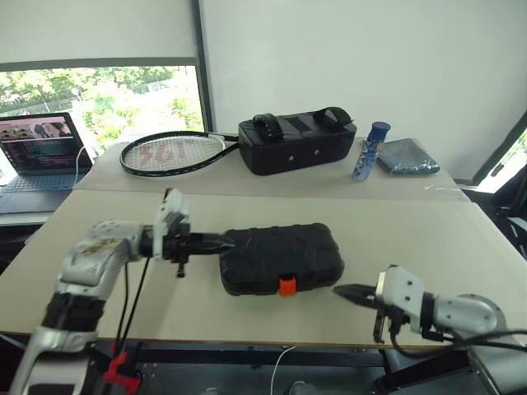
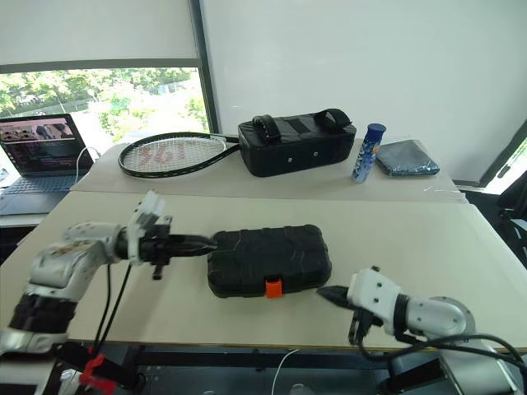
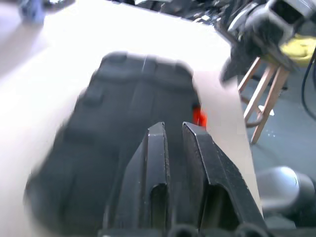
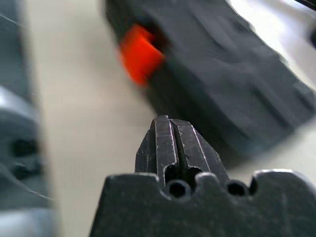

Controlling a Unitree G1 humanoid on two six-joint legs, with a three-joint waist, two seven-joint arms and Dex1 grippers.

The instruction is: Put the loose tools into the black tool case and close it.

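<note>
I have the case (image 1: 282, 257) lying shut on the near surface (image 1: 428, 239), roughly in the middle, with its orange latch (image 1: 286, 285) on the edge facing me. My left gripper (image 1: 224, 242) reaches in level from the left side, its tips over the case's left end; from the head views I cannot say whether they touch the lid. In the left wrist view its jaws stand a narrow slit apart with nothing between them — the case and latch lie beyond the fingers (image 3: 157, 163). My right gripper (image 1: 350, 291) sits low to the right of the case, pointing toward the latch end but clear of it, with bare surface between. Its jaws are pressed together, empty, and the right wrist view shows the latch (image 4: 140, 53) and the case's front edge just ahead. On the far surface, well apart from the case, there is a racket (image 1: 173, 153), a black bag (image 1: 296, 144) with straps on top, a blue can (image 1: 370, 151) standing upright just right of the bag, and a folded grey cloth (image 1: 407, 156) beside it. A laptop (image 1: 39, 156) sits open at the far left — its screen is lit.
</note>
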